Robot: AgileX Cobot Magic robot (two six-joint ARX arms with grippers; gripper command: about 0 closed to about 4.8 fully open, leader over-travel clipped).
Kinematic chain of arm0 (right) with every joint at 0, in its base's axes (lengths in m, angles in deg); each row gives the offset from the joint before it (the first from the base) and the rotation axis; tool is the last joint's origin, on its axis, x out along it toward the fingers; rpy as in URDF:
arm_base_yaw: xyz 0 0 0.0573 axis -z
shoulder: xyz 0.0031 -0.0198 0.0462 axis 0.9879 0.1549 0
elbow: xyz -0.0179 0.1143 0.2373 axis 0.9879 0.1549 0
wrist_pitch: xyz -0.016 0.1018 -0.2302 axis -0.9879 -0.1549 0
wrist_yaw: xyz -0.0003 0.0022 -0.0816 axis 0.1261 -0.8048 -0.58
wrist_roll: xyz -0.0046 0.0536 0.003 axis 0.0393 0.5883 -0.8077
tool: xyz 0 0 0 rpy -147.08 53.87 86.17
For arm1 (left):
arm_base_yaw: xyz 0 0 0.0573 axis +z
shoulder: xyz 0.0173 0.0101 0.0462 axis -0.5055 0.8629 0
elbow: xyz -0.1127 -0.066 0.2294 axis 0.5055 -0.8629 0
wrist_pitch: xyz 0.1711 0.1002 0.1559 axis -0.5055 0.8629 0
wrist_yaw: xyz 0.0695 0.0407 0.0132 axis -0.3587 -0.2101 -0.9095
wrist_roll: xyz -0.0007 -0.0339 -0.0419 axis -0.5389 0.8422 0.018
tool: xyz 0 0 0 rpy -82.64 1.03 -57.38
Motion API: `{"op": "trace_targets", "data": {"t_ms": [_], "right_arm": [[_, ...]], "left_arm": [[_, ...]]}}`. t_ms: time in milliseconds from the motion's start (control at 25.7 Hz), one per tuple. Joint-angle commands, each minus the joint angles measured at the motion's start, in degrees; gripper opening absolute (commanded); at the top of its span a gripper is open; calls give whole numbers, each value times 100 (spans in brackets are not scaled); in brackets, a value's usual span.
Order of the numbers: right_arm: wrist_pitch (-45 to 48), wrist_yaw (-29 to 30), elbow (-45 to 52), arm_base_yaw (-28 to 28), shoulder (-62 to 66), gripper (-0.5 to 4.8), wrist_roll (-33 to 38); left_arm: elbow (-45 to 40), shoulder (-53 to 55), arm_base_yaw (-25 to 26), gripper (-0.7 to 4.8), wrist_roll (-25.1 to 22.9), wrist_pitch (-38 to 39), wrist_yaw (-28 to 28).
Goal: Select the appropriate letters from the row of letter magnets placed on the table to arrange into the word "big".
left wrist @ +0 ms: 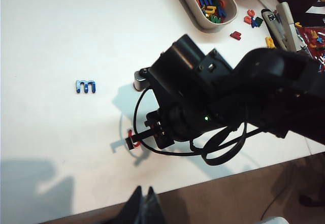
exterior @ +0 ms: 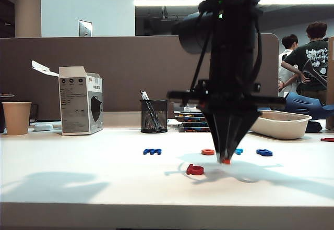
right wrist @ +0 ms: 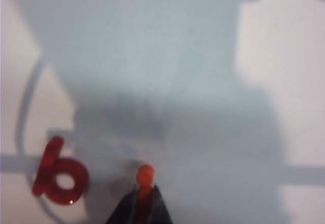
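Observation:
My right gripper (exterior: 225,158) points straight down just above the table (exterior: 78,183), shut on the thin orange-red bar (exterior: 226,161); the bar (right wrist: 145,176) sticks out past the fingertips of the right gripper (right wrist: 145,190). The red looped letter (exterior: 194,169) lies flat just left of it, and shows beside the bar as a red "b" (right wrist: 58,173). Behind, in the row, lie the dark blue "m" (exterior: 152,151), the orange ring (exterior: 208,152), a light blue letter (exterior: 238,150) and the dark blue looped letter (exterior: 264,152). My left gripper (left wrist: 144,187) is shut and empty over the table's front edge.
A beige tray (exterior: 282,131) stands at the back right, its inside full of spare letters (left wrist: 205,3). A mesh pen holder (exterior: 154,116), a white box (exterior: 79,100) and a paper cup (exterior: 16,117) line the back. The right arm (left wrist: 218,107) hides most of the row in the left wrist view.

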Motion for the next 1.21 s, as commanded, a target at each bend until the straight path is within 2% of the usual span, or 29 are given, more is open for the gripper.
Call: {"op": "trace_targets", "data": {"t_ms": [39, 273, 390, 428, 701, 818, 1208], "right_arm": [[337, -17, 133, -22, -26, -6, 127], [505, -17, 494, -48, -26, 15, 243], [442, -11, 546, -59, -26, 86, 365], [433, 11, 544, -74, -26, 95, 369], [304, 136, 525, -81, -39, 96, 367], [286, 129, 514, -76, -83, 122, 365], [398, 90, 494, -26, -704, 133, 317]], "left_arm": [[24, -11, 4, -5, -2, -33, -44], [24, -11, 2, -5, -2, -35, -37], [24, -11, 4, -5, -2, -35, -52], [24, -11, 4, -5, -2, -33, -48], [24, -11, 2, -5, -2, -33, -39], [24, -11, 2, -5, -2, -35, -39], [24, -11, 2, -5, -2, -35, -39]]}}
